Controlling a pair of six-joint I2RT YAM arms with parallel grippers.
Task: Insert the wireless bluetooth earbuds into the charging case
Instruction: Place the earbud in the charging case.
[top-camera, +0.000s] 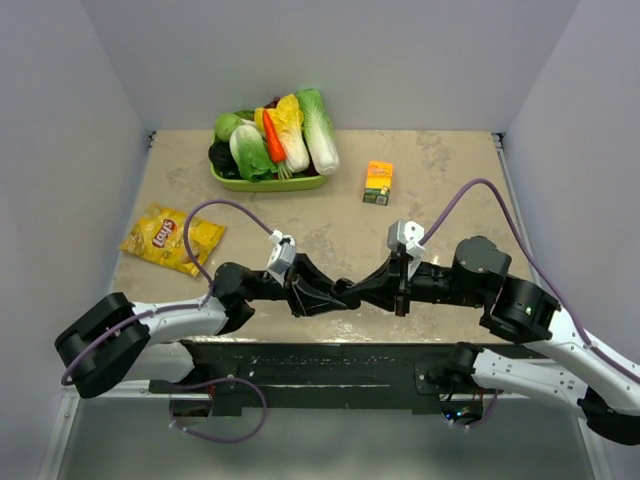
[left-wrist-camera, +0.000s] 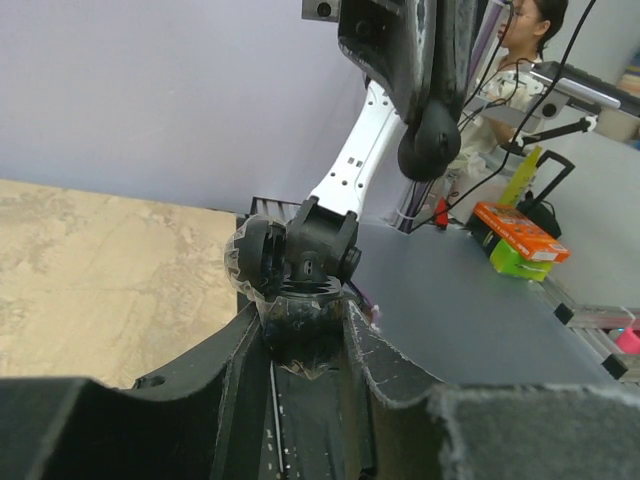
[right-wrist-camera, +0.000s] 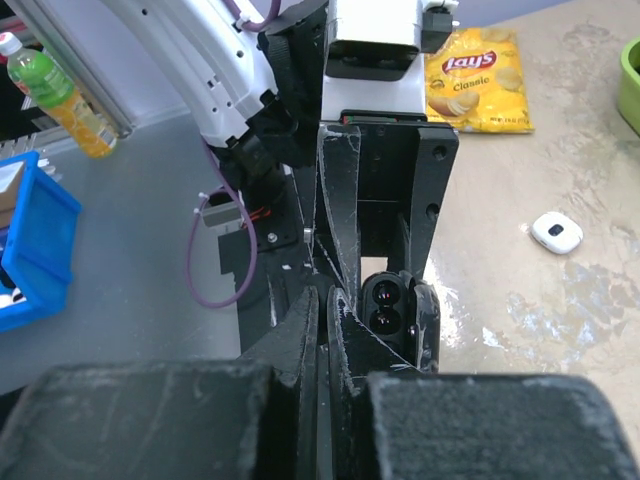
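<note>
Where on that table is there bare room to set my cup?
Far right, between the juice box and the wall; also between the chips bag and the green tray. Crowded near the front middle, where the left gripper, holding the charging case, and right gripper meet.

On the tabletop (top-camera: 450, 200), the vegetable tray (top-camera: 300, 185) lies at the far side, with the carton (top-camera: 377, 183) to its right and the chip bag (top-camera: 172, 238) nearer, on the left. At the near middle, the left hand (top-camera: 335, 296) and right hand (top-camera: 362, 290) meet tip to tip, and the charging case (right-wrist-camera: 390, 305) sits between the left hand's fingers.
</note>
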